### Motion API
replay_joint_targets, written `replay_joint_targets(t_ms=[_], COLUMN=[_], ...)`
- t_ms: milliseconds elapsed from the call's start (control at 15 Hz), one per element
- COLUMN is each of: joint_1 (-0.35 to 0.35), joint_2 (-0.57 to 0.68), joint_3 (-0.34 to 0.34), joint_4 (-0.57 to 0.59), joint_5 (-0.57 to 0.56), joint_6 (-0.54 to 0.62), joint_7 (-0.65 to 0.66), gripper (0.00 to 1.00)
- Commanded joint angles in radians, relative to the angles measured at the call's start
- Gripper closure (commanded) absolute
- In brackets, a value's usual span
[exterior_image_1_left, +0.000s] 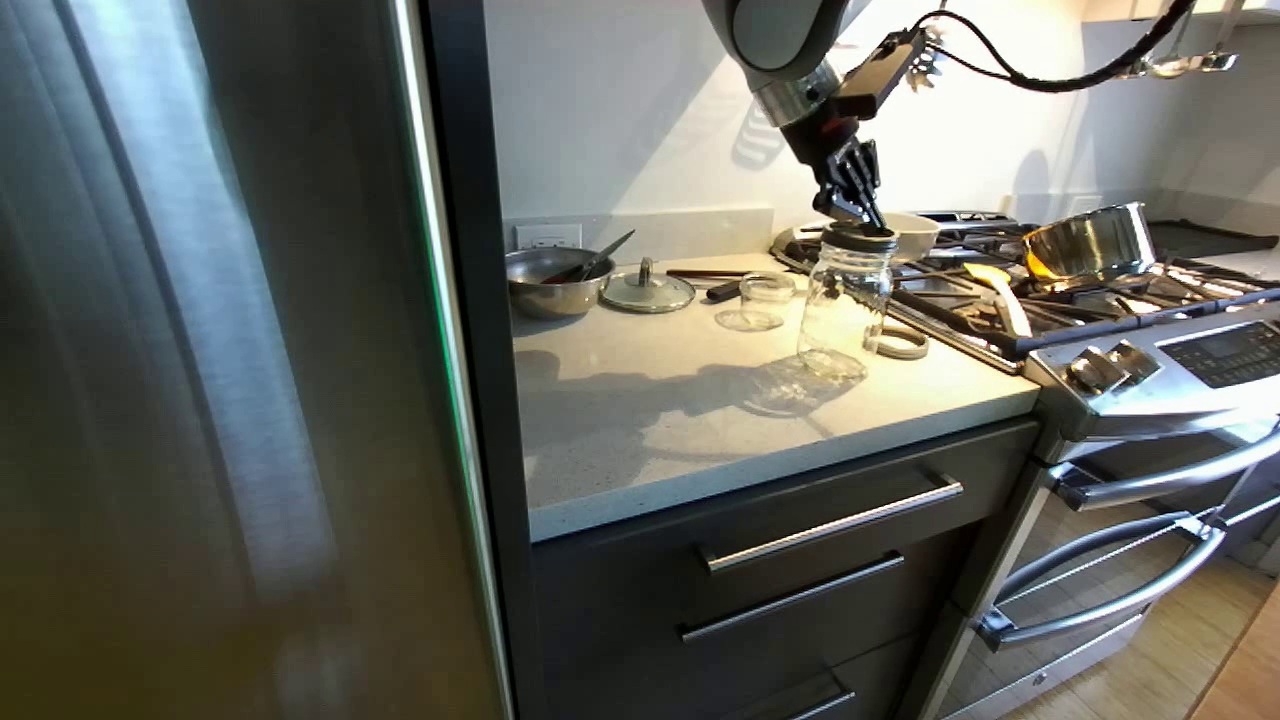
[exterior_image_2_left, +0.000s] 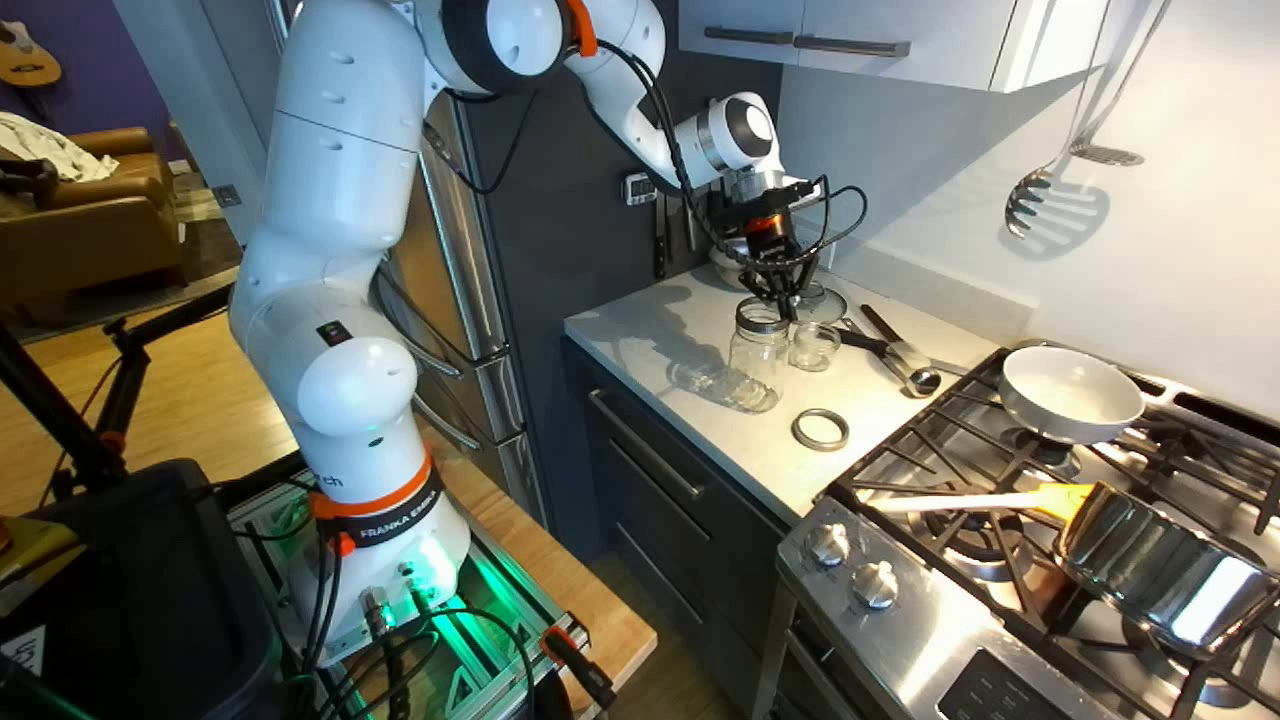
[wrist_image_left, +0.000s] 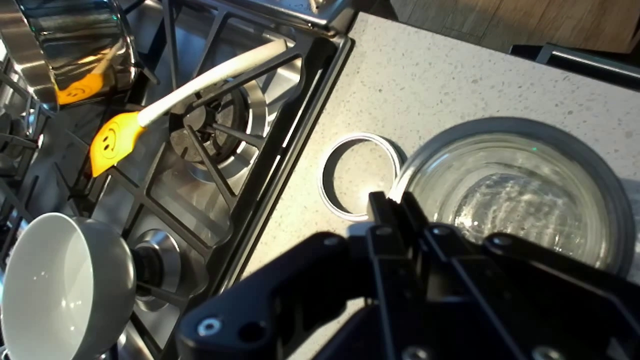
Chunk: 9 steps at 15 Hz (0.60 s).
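On your counter (exterior_image_1_left: 640, 345): 1 jar (exterior_image_1_left: 838, 310), 1 grey ring (exterior_image_2_left: 822, 446), 1 sm. glass (exterior_image_2_left: 814, 347), 1 pot lid (exterior_image_1_left: 648, 292). Jar, tall, clear, dark-rimmed, is in from the edge by the stove (exterior_image_1_left: 1140, 388), ring btwn; your gripper (wrist_image_left: 395, 198) has jaws almost together at its rim, can't tell if holding.

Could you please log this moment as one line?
claw: closed on glass jar at rim | glass jar: upright | metal ring: on counter beside glass jar | yellow spatula: on stove

Claw (exterior_image_2_left: 787, 309) at top of glass jar (exterior_image_2_left: 756, 355); metal ring (exterior_image_2_left: 820, 446) on counter (exterior_image_2_left: 772, 465).
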Motion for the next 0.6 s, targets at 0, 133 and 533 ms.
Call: replay_joint_targets(t_ms=[0, 133, 533], joint_1=[0.007, 0.007, -0.005], joint_2=[0.015, 0.014, 0.01], joint_3=[-0.007, -0.007, -0.004], joint_4=[0.008, 0.006, -0.005], joint_5=[-0.006, -0.006, 0.014], joint_6=[-0.003, -0.001, 0.01], joint_7=[0.037, 0.044, 0.045], gripper=[0.98, 0.98, 0.98])
